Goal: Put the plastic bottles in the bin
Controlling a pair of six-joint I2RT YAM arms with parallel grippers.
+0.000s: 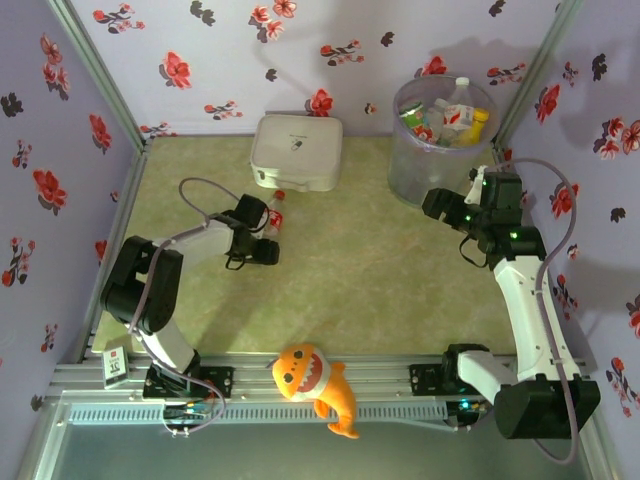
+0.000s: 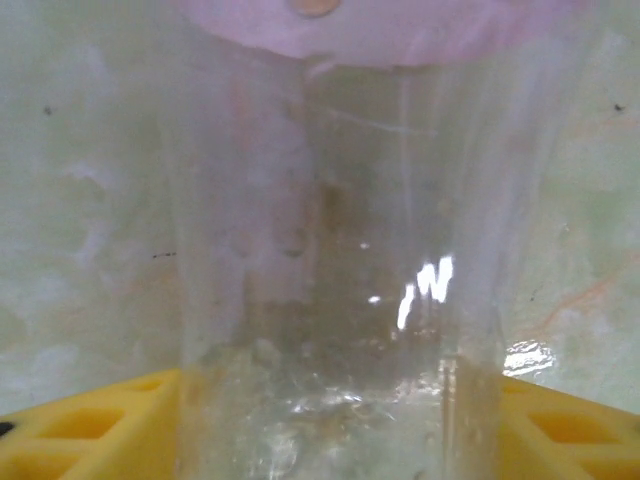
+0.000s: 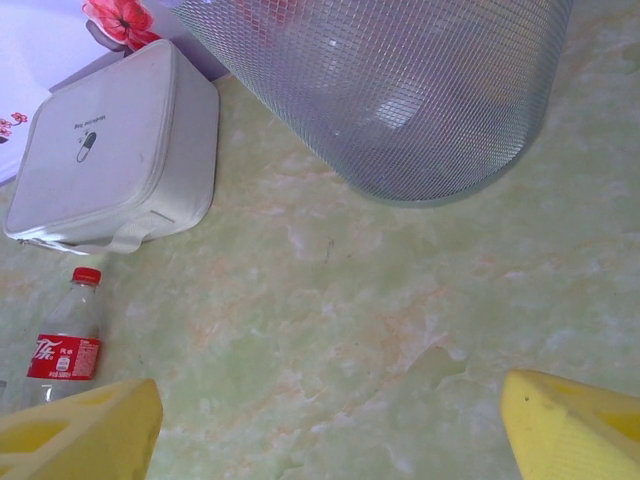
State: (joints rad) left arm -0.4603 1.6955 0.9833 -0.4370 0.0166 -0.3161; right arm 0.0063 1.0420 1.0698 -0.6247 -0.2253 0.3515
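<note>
Left pincer (image 2: 340, 430) pinches the small clear red-labelled plastic bottle (image 1: 274, 218) for lifting into the tall translucent grey bin (image 1: 412, 175); right pincer (image 3: 325, 425) hangs spread.

Bright, even overhead light; soft shadows lie on the pale green marbled table (image 1: 380, 290). Close up, the clear plastic bottle (image 2: 330, 300) is blurred, flecked with white glare.

Red-capped, red-labelled clear bottle (image 3: 62, 345); white box (image 3: 115, 150); grey mesh bin (image 3: 400, 90); green marbled table (image 3: 400, 300); orange shark (image 1: 318, 385)
</note>
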